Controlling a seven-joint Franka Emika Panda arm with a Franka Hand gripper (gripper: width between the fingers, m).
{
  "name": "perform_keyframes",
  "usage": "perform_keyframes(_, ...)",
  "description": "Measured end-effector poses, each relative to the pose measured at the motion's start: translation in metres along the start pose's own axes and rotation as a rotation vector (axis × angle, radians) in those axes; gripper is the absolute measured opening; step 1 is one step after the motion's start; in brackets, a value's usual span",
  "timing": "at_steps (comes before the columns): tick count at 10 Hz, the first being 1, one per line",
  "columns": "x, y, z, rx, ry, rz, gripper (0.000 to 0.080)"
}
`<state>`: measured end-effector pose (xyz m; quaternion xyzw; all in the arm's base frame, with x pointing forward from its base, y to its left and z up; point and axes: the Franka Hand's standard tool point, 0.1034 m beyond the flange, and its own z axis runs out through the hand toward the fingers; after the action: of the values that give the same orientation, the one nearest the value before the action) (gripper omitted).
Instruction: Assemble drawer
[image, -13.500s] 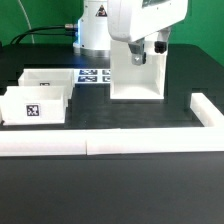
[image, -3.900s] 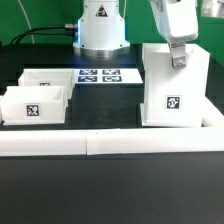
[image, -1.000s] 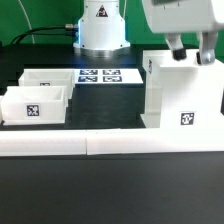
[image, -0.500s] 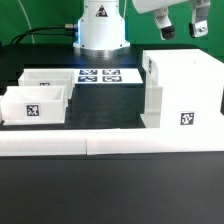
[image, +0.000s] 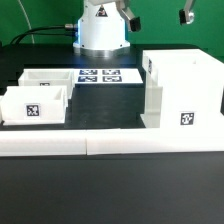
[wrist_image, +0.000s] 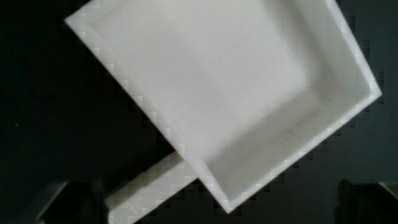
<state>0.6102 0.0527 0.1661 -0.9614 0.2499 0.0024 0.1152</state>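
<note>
The large white drawer housing (image: 185, 90) stands on the black table at the exterior view's right, with a tag on its front face. Two small open-topped trays (image: 47, 80) (image: 36, 104) sit one behind the other at the left, the nearer one showing a tag. My gripper (image: 158, 13) is high above the housing at the frame's top edge, open and empty, with its fingers (image: 186, 15) spread wide. In the wrist view the housing's top face (wrist_image: 214, 80) lies far below, and the dark fingertips (wrist_image: 365, 196) stand apart at the picture's edge.
The marker board (image: 100, 75) lies flat to the right of the rear tray, in front of the robot base (image: 100, 30). A long low white border rail (image: 100, 146) runs along the front and turns back at the right (image: 213, 108), close to the housing.
My gripper let go of the housing and rose up and sideways, almost out of the exterior view. The housing stays where it was set at the right. The trays have not moved.
</note>
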Motion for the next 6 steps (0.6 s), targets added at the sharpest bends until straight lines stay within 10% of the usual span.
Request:
perform_keyframes(2, 0.001, 0.002, 0.001, -0.007, 0.0, -0.196, 0.0649)
perform_keyframes(4, -0.002, 0.027, 0.006, -0.129, -0.008, -0.548, 0.0649)
perform_keyframes(6, -0.001, 0.065, 0.008, -0.162, 0.023, -0.61, 0.0649)
